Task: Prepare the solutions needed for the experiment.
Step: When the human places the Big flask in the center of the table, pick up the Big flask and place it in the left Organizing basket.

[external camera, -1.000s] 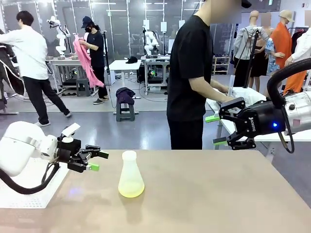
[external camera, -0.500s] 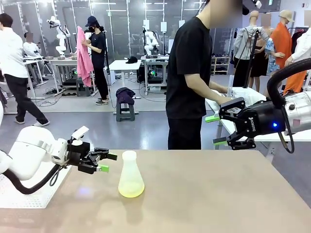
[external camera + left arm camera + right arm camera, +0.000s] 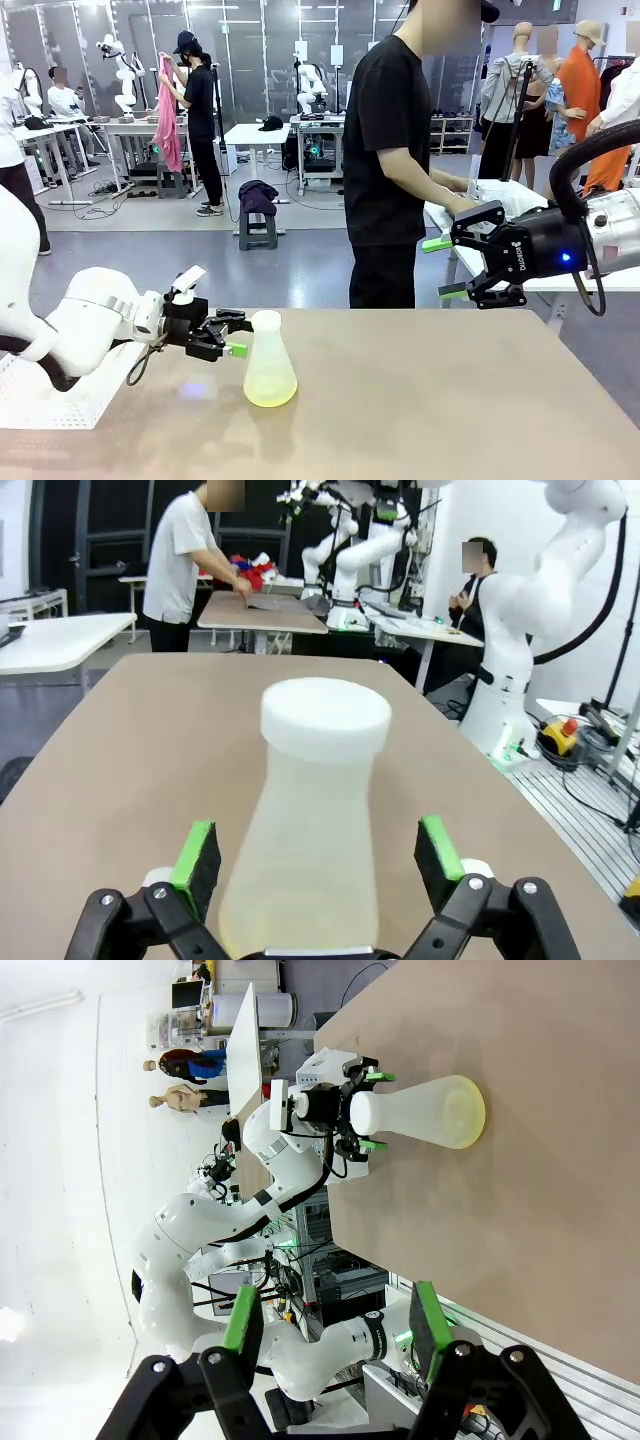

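Left wrist view: my left gripper (image 3: 318, 858) stands spread wide, one green pad (image 3: 197, 852) on each side of the frosted conical flask (image 3: 312, 820) and neither touching it, so nothing is grasped. In the front view the flask stands upright near the middle of the tan table (image 3: 450, 400), a shallow pool of pale yellow-green solution (image 3: 270, 390) at its bottom, with my fingers level with its narrow upper part.

My right gripper (image 3: 438, 268) hangs well apart above the table's far right side, jaws parted and empty.

The risk, as I judge it, lies in the taper. Closing on that sloped wall could let the pads ride upward and slip off, or tilt the flask. If one pad meets it first, the light flask may slide or tip, spilling the solution.
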{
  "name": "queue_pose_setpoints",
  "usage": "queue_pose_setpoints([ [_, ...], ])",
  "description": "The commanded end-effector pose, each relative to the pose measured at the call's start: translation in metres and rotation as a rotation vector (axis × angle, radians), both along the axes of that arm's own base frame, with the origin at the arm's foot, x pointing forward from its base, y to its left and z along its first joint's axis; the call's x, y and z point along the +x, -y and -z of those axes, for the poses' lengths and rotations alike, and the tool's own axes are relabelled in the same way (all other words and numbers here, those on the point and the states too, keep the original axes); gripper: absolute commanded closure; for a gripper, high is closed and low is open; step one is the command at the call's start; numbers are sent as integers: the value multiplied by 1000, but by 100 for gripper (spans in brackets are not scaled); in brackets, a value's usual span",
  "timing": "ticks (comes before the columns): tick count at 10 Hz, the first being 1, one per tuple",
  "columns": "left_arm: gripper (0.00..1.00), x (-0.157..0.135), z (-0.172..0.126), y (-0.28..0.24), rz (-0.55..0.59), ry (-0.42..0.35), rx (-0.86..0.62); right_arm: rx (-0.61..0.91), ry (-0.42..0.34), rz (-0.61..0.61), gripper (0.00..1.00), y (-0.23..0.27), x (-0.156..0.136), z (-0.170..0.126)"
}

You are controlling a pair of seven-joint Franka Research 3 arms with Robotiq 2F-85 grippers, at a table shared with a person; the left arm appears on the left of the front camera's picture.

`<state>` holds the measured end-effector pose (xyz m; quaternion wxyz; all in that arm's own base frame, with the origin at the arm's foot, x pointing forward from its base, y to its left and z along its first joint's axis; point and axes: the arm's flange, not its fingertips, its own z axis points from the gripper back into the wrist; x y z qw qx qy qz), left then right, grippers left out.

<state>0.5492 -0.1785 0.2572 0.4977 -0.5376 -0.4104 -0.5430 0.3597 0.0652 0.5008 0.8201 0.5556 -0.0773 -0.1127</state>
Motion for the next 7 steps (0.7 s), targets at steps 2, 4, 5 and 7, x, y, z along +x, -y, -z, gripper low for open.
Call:
queue_pose_setpoints([
  [2, 0, 10, 13, 17, -35, 26, -38, 7, 8, 8, 25, -1, -1, 1],
  [4, 0, 11, 16, 25, -23, 10, -48, 7, 8, 8, 25, -1, -1, 1],
  [5, 0, 11, 18, 30, -17, 7, -46, 7, 8, 8, 25, -1, -1, 1],
  [7, 0, 7, 15, 38, -3, 10, -49, 7, 8, 8, 25, -1, -1, 1],
])
